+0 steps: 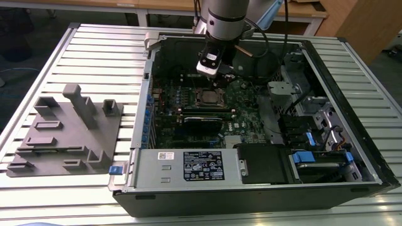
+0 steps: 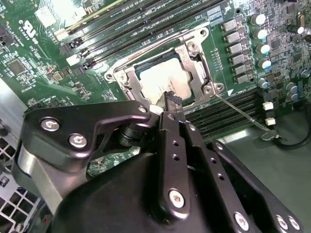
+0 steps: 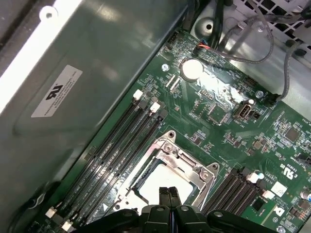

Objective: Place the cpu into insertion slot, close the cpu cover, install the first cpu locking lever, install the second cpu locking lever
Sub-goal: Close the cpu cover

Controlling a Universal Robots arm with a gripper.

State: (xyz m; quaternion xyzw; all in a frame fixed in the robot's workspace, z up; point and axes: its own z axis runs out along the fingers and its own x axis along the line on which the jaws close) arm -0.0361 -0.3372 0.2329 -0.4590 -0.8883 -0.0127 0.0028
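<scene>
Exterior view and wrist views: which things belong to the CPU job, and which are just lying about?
Job: cpu, cpu cover, locking lever, pincer.
Lying about: grey fixture tray, power supply, coin battery.

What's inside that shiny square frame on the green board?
The cpu, its grey top showing through the cpu cover. The insertion slot beneath is covered by it.

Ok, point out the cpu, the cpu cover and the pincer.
cpu point(image 2: 163, 80), second wrist view, its silver top.
cpu cover point(image 2: 199, 65), second wrist view, its frame bar.
pincer point(image 3: 168, 191), first wrist view, between its fingertips.
</scene>
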